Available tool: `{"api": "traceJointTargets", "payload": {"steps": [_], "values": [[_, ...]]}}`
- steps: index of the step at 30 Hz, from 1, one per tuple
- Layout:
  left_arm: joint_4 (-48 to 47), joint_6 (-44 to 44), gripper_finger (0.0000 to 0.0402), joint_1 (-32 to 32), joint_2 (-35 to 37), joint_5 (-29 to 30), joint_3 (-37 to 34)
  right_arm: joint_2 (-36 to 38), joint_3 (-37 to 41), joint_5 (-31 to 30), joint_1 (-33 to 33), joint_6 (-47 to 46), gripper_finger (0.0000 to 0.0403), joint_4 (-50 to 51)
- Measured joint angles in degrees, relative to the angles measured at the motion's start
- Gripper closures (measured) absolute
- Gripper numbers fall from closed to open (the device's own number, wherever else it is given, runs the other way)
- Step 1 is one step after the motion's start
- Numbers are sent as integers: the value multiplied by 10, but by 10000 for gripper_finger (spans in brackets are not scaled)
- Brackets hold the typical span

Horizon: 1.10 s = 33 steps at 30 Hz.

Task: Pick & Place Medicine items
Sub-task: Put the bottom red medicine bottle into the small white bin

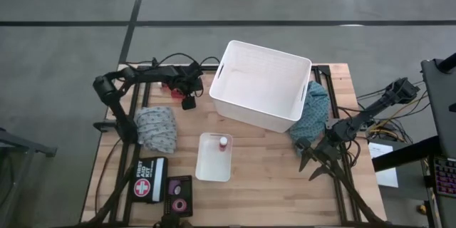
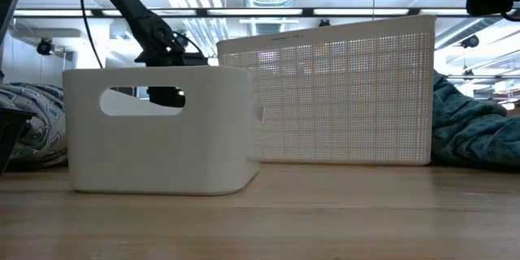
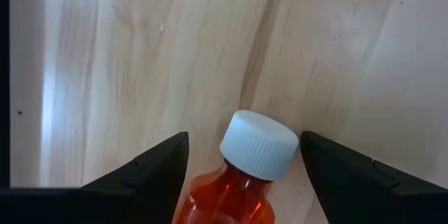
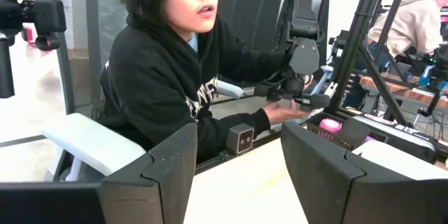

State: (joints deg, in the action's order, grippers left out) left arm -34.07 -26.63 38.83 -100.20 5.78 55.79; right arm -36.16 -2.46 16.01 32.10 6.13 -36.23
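A red bottle with a white cap (image 3: 257, 145) lies on the wood table, cap toward the big white basket. My left gripper (image 3: 245, 164) points down over it, open, one finger on each side of the cap with a gap at the left one only. This gripper (image 1: 188, 100) is at the far left, beside the big white basket (image 1: 260, 85). Another red bottle (image 1: 223, 142) stands in the small white bin (image 1: 214, 162). Pink tape rolls (image 1: 178, 194) sit in a dark tray at the near edge. My right gripper (image 4: 238, 171) waits open and level at the table's right side (image 1: 313, 160).
A patterned cloth (image 1: 157, 127) lies left of the bin and a teal cloth (image 1: 315, 108) right of the basket. A first aid kit (image 1: 149, 179) sits at the near left. A person (image 4: 182, 77) sits beyond the table's near edge. Bare wood shows between the bin and my right gripper.
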Motion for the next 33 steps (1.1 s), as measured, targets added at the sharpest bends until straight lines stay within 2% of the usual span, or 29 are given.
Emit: {"api": "traceJointTargets", "payload": {"steps": [6,18,25,33], "values": [[2,-2,155,0,-7,-1,1,0,0,0,0,-1,197,0],[3,16,257,0,-8,-5,1,0,0,0,0,-1,197,0],[3,29,257,0,1,0,1,0,0,0,0,0,197,0],[2,48,256,-1,51,-18,1,0,0,0,0,0,197,0]]}}
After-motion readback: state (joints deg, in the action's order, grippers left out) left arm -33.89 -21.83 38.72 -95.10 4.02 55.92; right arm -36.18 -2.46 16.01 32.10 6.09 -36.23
